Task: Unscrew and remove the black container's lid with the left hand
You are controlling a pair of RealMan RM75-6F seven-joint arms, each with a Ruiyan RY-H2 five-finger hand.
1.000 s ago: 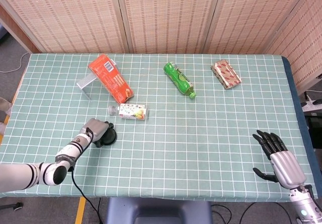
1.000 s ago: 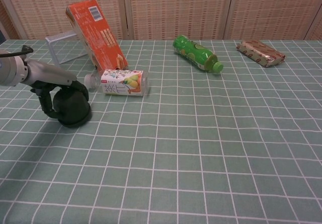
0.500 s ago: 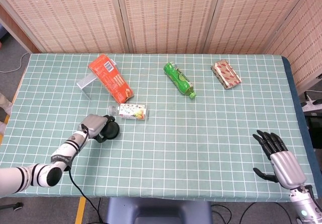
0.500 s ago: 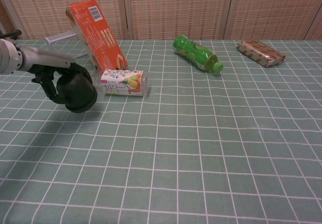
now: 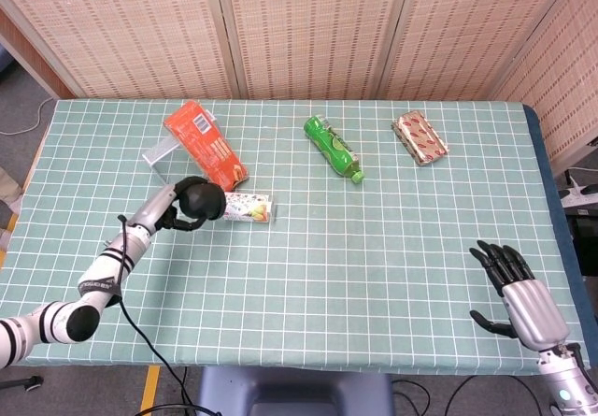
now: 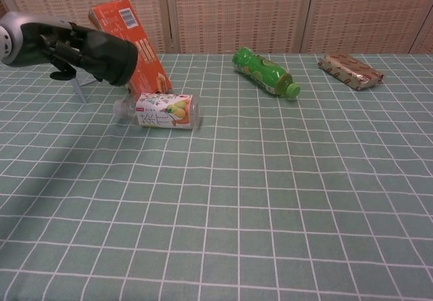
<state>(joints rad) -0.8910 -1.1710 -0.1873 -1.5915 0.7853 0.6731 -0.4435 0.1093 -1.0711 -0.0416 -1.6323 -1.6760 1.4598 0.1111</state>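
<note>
My left hand (image 5: 177, 208) (image 6: 64, 47) holds the black container (image 5: 202, 200) (image 6: 108, 56) lifted well above the table at the left, its fingers wrapped around it. The container lies tilted on its side in the grip, and its lid cannot be told apart from the body. It hangs over the small clear bottle with a fruit label (image 5: 245, 208) (image 6: 162, 110). My right hand (image 5: 521, 294) rests open near the table's front right edge, nothing in it; the chest view does not show it.
An orange carton (image 5: 205, 145) (image 6: 128, 44) leans on a metal stand (image 5: 161, 152) behind the lifted container. A green bottle (image 5: 333, 148) (image 6: 265, 72) lies at centre back, a patterned packet (image 5: 420, 137) (image 6: 350, 70) at back right.
The left hand has raised the black container off the table and carried it up and back toward the orange carton. The right hand has not moved.
</note>
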